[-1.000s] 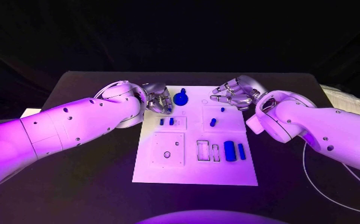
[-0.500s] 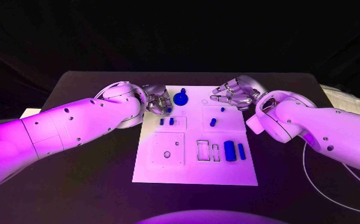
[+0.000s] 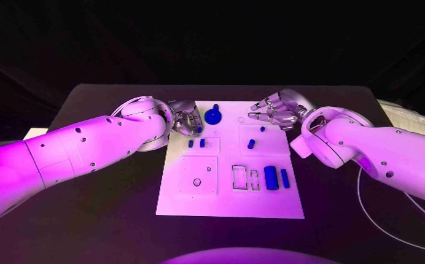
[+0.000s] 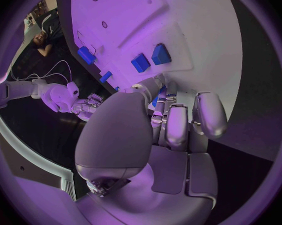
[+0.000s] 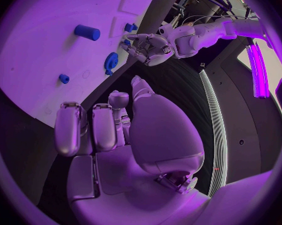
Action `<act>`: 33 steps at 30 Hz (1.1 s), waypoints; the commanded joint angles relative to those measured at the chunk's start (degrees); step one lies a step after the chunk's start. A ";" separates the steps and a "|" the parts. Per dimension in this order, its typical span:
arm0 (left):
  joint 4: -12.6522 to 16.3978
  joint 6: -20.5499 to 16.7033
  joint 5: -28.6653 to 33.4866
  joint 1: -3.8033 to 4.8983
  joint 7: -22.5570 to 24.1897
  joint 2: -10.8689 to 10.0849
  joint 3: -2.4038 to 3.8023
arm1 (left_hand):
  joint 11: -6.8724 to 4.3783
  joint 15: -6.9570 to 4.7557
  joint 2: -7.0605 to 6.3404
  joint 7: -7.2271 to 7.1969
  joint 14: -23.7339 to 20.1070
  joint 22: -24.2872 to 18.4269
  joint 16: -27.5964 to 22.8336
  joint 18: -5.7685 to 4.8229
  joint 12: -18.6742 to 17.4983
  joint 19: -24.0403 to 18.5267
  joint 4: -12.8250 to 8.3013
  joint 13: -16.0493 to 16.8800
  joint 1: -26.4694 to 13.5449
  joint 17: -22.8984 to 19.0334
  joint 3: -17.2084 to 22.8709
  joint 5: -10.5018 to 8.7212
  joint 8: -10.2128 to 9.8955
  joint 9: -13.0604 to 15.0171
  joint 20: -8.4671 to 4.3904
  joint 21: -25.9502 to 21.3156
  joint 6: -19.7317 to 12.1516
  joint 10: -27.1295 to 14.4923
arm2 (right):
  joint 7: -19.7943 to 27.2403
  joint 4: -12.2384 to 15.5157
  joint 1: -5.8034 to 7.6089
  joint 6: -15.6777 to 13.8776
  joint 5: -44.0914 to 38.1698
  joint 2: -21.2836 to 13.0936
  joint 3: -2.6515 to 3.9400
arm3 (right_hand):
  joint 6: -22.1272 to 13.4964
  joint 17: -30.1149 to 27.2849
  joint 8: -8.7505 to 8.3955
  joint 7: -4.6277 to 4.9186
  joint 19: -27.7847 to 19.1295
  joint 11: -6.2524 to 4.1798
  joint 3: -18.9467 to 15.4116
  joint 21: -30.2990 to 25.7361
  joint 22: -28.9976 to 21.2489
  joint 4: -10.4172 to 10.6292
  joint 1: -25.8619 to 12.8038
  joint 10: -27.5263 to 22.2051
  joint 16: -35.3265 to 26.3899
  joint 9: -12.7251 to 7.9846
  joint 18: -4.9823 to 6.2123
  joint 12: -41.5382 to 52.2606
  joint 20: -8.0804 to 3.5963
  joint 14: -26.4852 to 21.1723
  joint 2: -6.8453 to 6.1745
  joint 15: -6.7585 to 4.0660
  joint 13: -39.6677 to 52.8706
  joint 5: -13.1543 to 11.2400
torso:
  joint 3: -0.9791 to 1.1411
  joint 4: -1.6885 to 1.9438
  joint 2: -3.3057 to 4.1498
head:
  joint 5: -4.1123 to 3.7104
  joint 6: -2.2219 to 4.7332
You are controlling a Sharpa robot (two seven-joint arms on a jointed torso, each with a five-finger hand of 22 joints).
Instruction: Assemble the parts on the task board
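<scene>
The black desk (image 3: 106, 202) reaches nearly to both side edges of the head view, with a broad bare band at 9 o'clock and 3 o'clock of the board and a narrower dark strip beyond it at 12 o'clock, where the surface ends against a black backdrop. In the middle lies the white rectangular task board (image 3: 232, 205), its long side running from 12 to 6 o'clock; only a narrow strip along its near edge is bare white. The left white arm (image 3: 80, 147) comes in from 8 o'clock and its silver left hand (image 3: 186, 120) sits at the board's far left corner, fingers curled inward; whether anything is pinched between them cannot be told. The right white arm (image 3: 372, 150) enters from 4 o'clock, and the silver right hand (image 3: 276, 110) hangs over the far right corner, fingers bent and apart, with nothing in them. Between the two hands, at 12 o'clock on the board, stands the blue gear-shaped part with a stub (image 3: 214, 115), just beside the left hand and well apart from the right. At 5 o'clock of the board's centre lie the large blue block (image 3: 271, 178) and, just beside it, the slim blue bar (image 3: 284, 178). Near the middle sits the small blue peg (image 3: 252, 144), and at 10 o'clock of it the pair of small blue pieces (image 3: 196, 143), close below the left hand.
</scene>
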 commanded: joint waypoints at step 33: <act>5.29 -11.10 34.79 0.69 17.05 -8.89 0.60 | 0.90 1.17 0.24 1.13 -5.71 -10.00 -8.64 2.58 -0.43 -7.90 -3.40 -0.09 1.44 -14.86 5.35 0.03 1.85 -2.04 1.19 -19.01 0.22 -0.82 | 0.78 -4.31 -0.12 5.52 -19.18 -0.67 0.05 | 2.71 -10.21 0.94 0.73 -2.74 0.68 5.81 -4.53 -6.16 -2.28 11.72 -9.11 -10.03 0.15 1.59 -33.57 0.10 0.49 -0.50 0.68 -31.28 -3.37 | -0.07 0.04 -0.32 | -0.02 0.92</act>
